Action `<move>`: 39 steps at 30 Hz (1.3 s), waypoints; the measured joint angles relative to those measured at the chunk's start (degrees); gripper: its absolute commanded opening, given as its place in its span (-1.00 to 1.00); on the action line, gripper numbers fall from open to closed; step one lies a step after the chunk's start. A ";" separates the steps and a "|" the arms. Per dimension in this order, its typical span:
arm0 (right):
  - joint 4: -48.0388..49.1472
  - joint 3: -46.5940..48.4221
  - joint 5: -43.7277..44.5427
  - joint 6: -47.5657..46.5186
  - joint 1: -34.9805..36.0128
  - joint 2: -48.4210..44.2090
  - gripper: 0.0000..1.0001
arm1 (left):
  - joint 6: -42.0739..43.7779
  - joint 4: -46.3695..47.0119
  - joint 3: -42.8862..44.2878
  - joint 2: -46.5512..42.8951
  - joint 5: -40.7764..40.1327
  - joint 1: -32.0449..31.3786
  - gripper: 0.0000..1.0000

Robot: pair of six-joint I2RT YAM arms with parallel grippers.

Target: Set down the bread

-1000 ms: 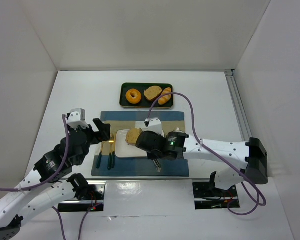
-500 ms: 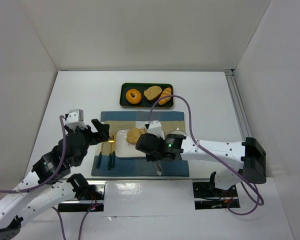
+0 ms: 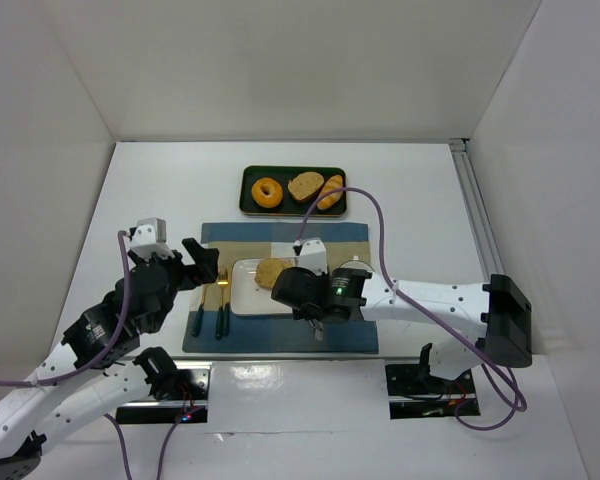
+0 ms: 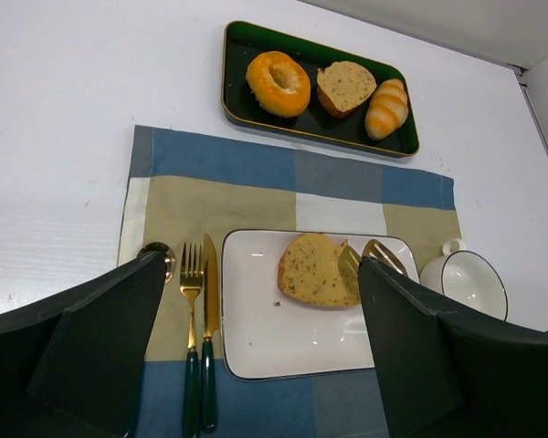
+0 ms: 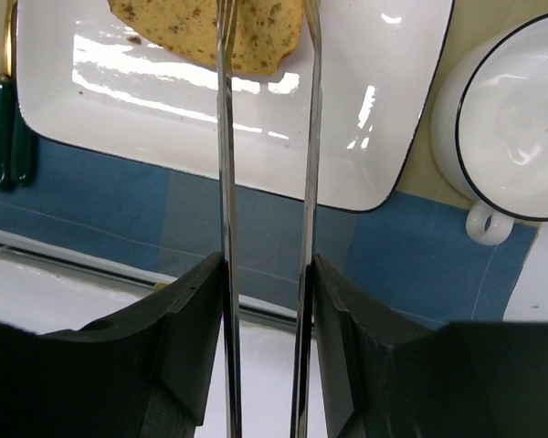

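**Ann:** What's on the big white table (image 3: 150, 190)?

**Ben:** A blue and tan checked cloth mat (image 4: 210, 164). A white plate with rounded corners (image 4: 256, 338) sits on it.

**Ann:** And the robot?

**Ben:** The left end effector (image 3: 202, 262) hangs over the mat's left side. It is wide open and holds nothing. The right end effector (image 5: 265, 301) squeezes thin silver metal tongs (image 5: 224, 182). Their arms are a little apart.

**Ann:** Where's the bread?

**Ben:** The flat brown speckled bread slice (image 4: 312, 271) lies on the plate's far half, by the tongs' tips.

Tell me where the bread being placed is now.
The bread slice lies on the white plate, on its far half in the top view, the tongs at its right edge.
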 measured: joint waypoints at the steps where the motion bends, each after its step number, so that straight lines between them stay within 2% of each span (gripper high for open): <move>1: 0.00 0.00 0.22 0.20 -0.04 -0.02 -0.02 | 0.00 0.00 0.00 0.00 0.02 0.00 0.99; 10: -1.36 0.20 3.04 1.05 -0.35 -0.33 -0.05 | -0.09 0.02 0.00 0.00 0.37 0.00 0.99; 18: -5.16 11.30 7.43 0.04 -0.87 -0.46 -0.05 | -0.24 0.11 0.00 0.20 0.42 0.00 0.99; 21: -5.07 12.76 7.78 -1.97 -3.63 -0.46 -0.07 | -0.24 0.13 -0.02 0.50 0.55 0.00 0.99; 24: -3.89 12.81 7.23 -5.97 -10.73 -0.46 -0.10 | -0.24 0.15 -0.02 0.52 0.90 0.00 0.99; 28: 0.52 13.81 3.02 -13.20 -26.16 -0.07 -0.12 | -0.24 0.20 -0.02 0.11 1.14 0.00 0.99; 32: 4.09 19.76 -1.18 -19.30 -39.01 4.57 -0.12 | -0.26 0.31 -0.02 -0.72 1.38 0.00 0.99; 39: 11.78 22.97 -9.16 -24.70 -50.86 15.72 -0.15 | -0.26 0.46 -0.02 -0.70 2.38 0.00 0.99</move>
